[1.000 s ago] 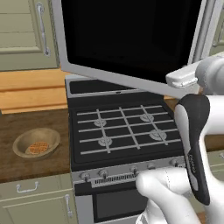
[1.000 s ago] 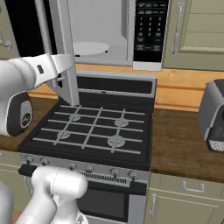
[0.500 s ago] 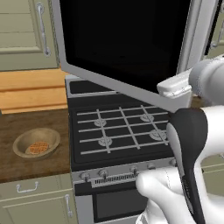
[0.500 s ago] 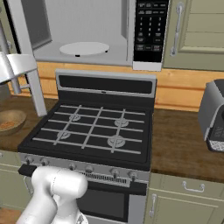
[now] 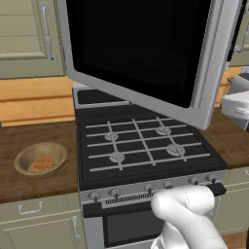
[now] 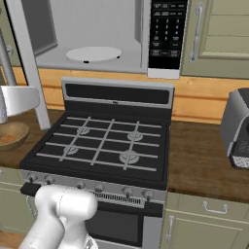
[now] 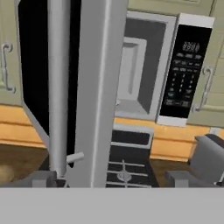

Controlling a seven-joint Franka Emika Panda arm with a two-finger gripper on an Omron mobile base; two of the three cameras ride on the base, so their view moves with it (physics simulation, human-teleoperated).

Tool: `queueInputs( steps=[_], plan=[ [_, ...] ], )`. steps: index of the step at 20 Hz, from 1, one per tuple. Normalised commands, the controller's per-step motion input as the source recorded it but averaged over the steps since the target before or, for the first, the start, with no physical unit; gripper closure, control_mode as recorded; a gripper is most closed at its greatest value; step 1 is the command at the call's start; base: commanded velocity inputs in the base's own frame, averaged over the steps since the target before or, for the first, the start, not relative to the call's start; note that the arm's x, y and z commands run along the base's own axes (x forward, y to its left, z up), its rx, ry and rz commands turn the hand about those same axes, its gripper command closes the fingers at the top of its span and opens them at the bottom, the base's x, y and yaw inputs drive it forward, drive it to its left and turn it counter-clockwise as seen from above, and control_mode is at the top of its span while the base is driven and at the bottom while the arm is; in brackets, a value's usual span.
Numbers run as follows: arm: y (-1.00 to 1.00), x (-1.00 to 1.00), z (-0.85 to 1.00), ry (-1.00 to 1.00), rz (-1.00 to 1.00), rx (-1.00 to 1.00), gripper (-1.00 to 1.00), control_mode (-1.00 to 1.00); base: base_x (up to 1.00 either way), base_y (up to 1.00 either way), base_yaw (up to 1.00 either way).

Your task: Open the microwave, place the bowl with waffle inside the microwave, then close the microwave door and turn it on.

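- Silver-grey microwave door (image 5: 146, 53) is swung wide, its free edge and long bar handle (image 7: 59, 87) sitting right in front of the pincer (image 7: 111, 178), just off its left tip.
- Pincer fingers (image 7: 41, 178) stand far apart with nothing between them; the handle is close to the left one, but I can't tell if it's touching.
- Past the door's edge, up and right of the pincer, the microwave (image 6: 112, 34) cavity is open, with the white turntable plate (image 6: 93, 53) lying flat inside and a black keypad (image 6: 167, 34) on its right.
- Below the pincer the black stove (image 6: 102, 146) top is bare grates, so there's room over it.
- Tan wooden bowl (image 5: 40, 158) sits on the brown counter (image 5: 29, 141) well off to the pincer's left and lower down, beside the stove, upright, with the little golden grid-pattern waffle (image 5: 42, 164) flat in it.
- Grey coffee machine sits on the counter to the right of the stove.
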Motion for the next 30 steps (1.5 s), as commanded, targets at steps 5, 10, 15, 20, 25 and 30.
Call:
queueInputs(
  steps=[5,10,15,20,25,30],
  plan=[
    [-0.89,-0.65,0.03,0.14,0.0,0.38,-1.0,-1.0,0.0,0.0,0.0],
    [-0.64,0.02,-0.21,0.09,0.06,0.46,-1.0,-1.0,0.0,0.0,0.0],
    [-0.44,0.14,-0.68,0.0,0.08,0.57,-1.0,-1.0,0.0,0.0,0.0],
    [0.0,0.5,-0.27,0.03,0.05,0.48,-1.0,-1.0,0.0,0.0,0.0],
    [0.05,0.76,0.0,0.0,0.11,0.31,-1.0,-1.0,0.0,0.0,0.0],
    [0.35,0.67,-0.14,0.09,0.03,0.1,-1.0,-1.0,0.0,0.0,0.0]
  ],
)
